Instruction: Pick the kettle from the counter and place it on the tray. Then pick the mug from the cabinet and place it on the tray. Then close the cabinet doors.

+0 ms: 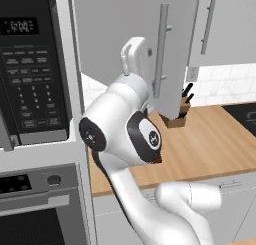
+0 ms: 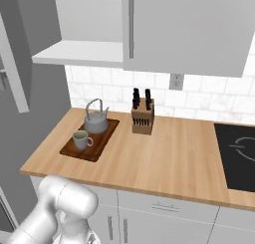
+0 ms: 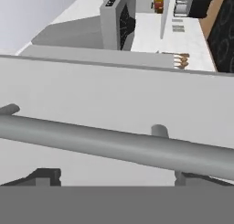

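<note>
The grey kettle and the greyish-green mug both stand on the dark brown tray, which lies on the light wood counter. The cabinet has its left door swung open and its right door closed. My white hand is raised against the open door, close to its silver bar handle. In the hand view that bar handle runs across just ahead of my open gripper. Nothing sits between the fingertips.
A knife block stands on the counter right of the tray. A black cooktop is set in at the far right. The microwave and oven column rises to the left of the arm.
</note>
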You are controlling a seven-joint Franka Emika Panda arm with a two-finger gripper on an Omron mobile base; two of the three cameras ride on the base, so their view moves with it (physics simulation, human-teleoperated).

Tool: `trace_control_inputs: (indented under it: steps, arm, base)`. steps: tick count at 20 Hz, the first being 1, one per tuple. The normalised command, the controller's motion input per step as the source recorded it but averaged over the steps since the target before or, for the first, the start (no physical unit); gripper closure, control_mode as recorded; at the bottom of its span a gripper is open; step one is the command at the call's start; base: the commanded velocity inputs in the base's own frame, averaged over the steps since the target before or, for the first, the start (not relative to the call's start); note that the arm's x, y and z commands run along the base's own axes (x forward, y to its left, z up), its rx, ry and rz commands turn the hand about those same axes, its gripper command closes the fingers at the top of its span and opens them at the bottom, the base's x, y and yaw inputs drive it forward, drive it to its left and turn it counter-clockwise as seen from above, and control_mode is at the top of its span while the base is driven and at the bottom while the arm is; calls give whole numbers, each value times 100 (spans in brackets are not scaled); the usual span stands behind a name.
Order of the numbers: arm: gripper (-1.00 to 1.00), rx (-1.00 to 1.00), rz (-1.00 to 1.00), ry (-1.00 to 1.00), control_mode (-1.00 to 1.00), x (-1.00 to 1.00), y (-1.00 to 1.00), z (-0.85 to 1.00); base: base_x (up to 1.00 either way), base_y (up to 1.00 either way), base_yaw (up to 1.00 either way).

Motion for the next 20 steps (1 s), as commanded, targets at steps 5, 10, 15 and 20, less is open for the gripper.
trace_control_inputs:
  steps: [5, 10, 15, 20]
  arm:
    - [-100, 0, -18, 0, -100, 48, -45, 0]
    - [-100, 0, -16, 0, -100, 48, -41, 0]
    - [-100, 0, -9, 0, -100, 48, -41, -8]
    - [-100, 1, -1, 0, -100, 50, -41, -21]
  base:
    - [0, 0, 0]
    - [0, 0, 0]
    - [0, 0, 0]
    - [0, 0, 0]
